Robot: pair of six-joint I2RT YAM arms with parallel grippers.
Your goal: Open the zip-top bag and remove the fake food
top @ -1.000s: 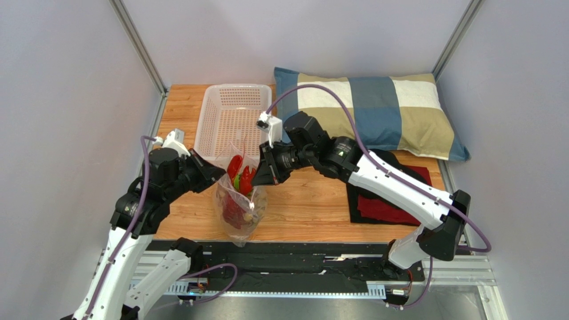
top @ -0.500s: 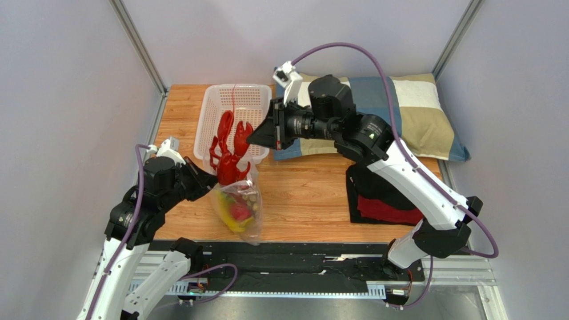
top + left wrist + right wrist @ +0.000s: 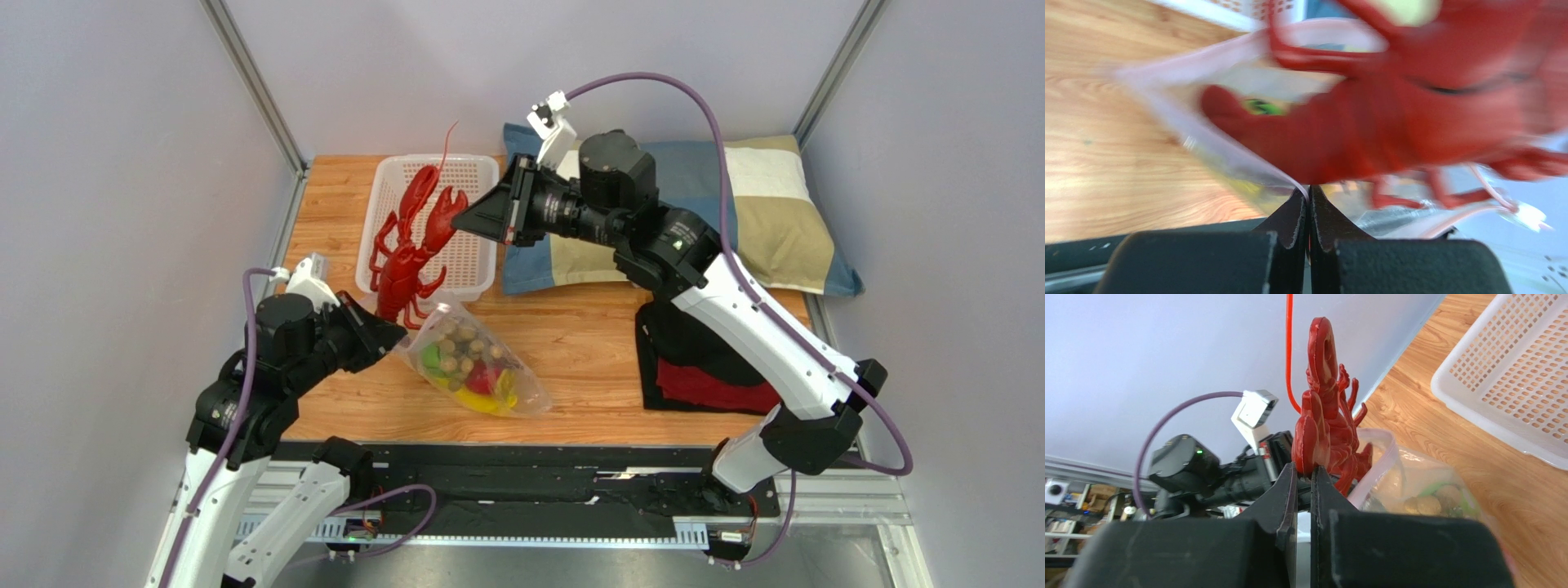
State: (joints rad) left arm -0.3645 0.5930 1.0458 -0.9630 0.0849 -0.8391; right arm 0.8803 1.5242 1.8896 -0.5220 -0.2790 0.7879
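My right gripper is shut on a claw of a red toy lobster and holds it in the air over the white basket's near edge; the lobster also shows in the right wrist view, above the gripper. The clear zip-top bag hangs from my left gripper with its mouth toward the left arm. Inside it are a brownish grape cluster, a green piece and a yellow banana. My left gripper is shut on the bag's rim, its jaws pressed together on the film.
A white mesh basket stands at the back left of the wooden table. A blue and tan checked pillow lies at the back right. A black mat with a red cloth lies at the right.
My right gripper has lifted the lobster up and back, its tail still in the bag's mouth. The bag has tipped from hanging upright to hanging at a slant, bottom swung to the right.
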